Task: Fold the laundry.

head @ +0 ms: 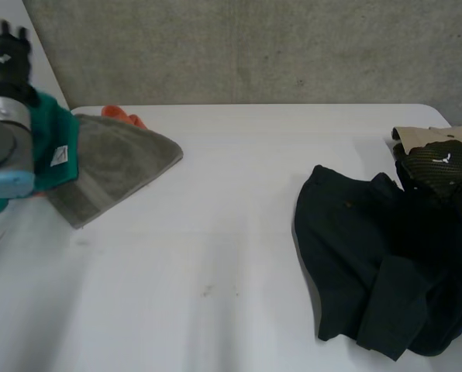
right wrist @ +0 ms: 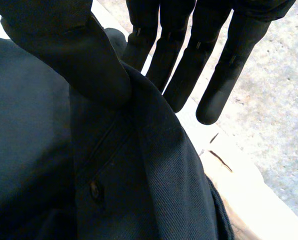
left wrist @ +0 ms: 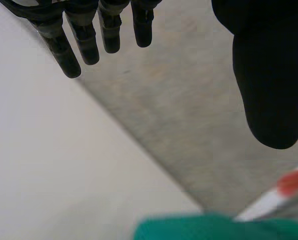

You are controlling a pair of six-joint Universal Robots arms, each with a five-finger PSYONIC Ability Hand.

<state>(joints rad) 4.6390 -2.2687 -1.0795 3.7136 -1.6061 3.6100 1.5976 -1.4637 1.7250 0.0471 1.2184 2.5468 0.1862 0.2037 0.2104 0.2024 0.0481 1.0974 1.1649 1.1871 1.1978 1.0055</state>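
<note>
A dark navy garment (head: 363,256) lies crumpled at the right of the white table (head: 239,201). My right hand (head: 440,167) rests on its far right edge. In the right wrist view the thumb (right wrist: 74,55) pinches a fold of the garment (right wrist: 34,150) against the straight fingers (right wrist: 224,75) behind it. My left hand (head: 2,50) is raised at the far left, above the table. Its fingers (left wrist: 84,40) are straight and spread, with nothing between them. A green cloth (head: 59,143) lies below that arm, partly on a folded grey towel (head: 118,163).
An orange cloth (head: 122,116) peeks out behind the grey towel at the table's far edge. A tan cloth (head: 440,136) lies at the far right, just behind my right hand. A grey concrete wall stands behind the table.
</note>
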